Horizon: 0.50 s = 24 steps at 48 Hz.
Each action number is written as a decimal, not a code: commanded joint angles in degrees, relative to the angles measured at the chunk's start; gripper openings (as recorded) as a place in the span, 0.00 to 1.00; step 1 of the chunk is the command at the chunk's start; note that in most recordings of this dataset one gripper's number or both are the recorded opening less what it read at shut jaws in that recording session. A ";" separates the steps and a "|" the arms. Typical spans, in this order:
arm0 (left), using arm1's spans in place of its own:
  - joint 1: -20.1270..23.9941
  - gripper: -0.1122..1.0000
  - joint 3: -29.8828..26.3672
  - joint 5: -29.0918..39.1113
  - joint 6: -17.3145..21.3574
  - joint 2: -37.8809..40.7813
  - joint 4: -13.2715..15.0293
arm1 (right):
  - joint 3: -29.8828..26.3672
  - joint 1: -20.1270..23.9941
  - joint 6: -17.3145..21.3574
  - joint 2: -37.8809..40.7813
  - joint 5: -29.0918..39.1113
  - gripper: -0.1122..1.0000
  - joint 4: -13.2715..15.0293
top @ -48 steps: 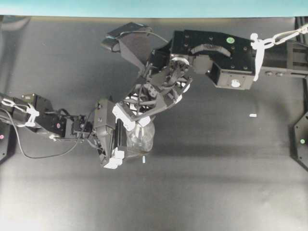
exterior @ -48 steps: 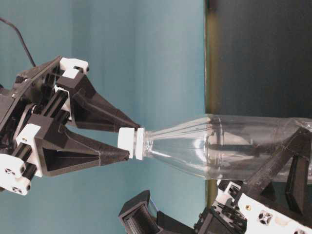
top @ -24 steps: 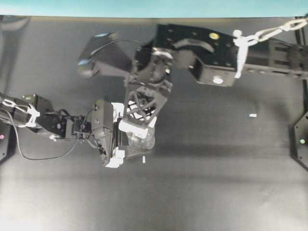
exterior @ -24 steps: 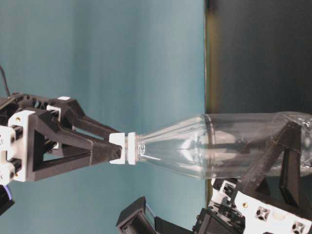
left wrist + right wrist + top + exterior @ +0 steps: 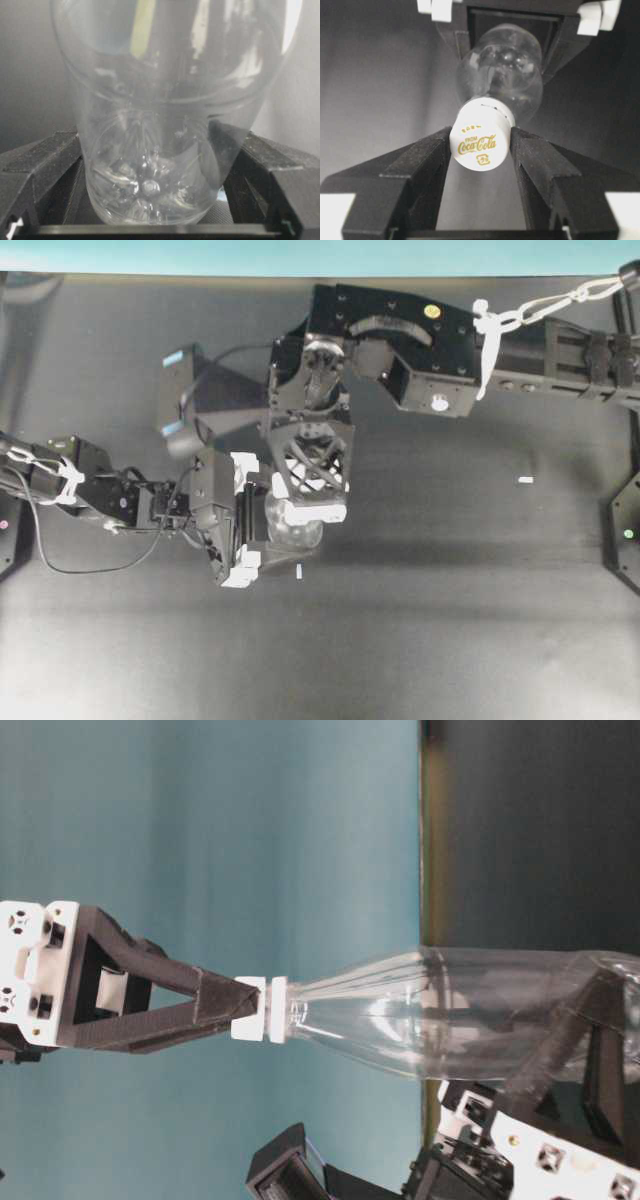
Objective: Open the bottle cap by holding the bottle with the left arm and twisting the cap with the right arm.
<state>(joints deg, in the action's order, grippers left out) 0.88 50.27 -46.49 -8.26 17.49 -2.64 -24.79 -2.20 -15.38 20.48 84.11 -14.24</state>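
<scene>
The clear bottle (image 5: 470,1020) stands upright on the black table, its base (image 5: 150,165) clamped between the left gripper's black fingers (image 5: 270,175). In the overhead view the bottle (image 5: 290,535) is mostly hidden under the right gripper. The left gripper (image 5: 262,525) is shut on the bottle's lower body. The right gripper (image 5: 312,510) comes down from above and is shut on the white bottle cap (image 5: 481,142), one finger pressed on each side. The cap (image 5: 258,1009) also shows at the table-level view's neck end, pinched by the right fingertips (image 5: 225,1005).
Two tiny white tape marks lie on the table, one (image 5: 525,480) to the right and one (image 5: 299,571) just in front of the bottle. Black arm bases (image 5: 628,530) stand at the table's side edges. A teal wall (image 5: 320,255) runs along the back.
The right gripper has turned about the cap's axis while shut on it, and its arm has swung left. The left gripper and bottle have stayed in place.
</scene>
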 commanded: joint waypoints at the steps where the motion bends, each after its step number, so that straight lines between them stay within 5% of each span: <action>1: 0.26 0.89 -0.35 -0.18 -0.26 0.00 0.09 | -0.18 2.72 -1.14 -0.62 0.00 0.44 -0.18; 24: 0.26 0.89 -0.26 -0.18 -0.09 0.53 0.09 | 1.05 2.81 -0.18 -1.32 -0.62 0.45 0.35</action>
<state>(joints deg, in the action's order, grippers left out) 0.70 50.27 -46.49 -8.17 17.84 -2.81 -23.38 -1.23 -16.00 20.04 83.76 -13.80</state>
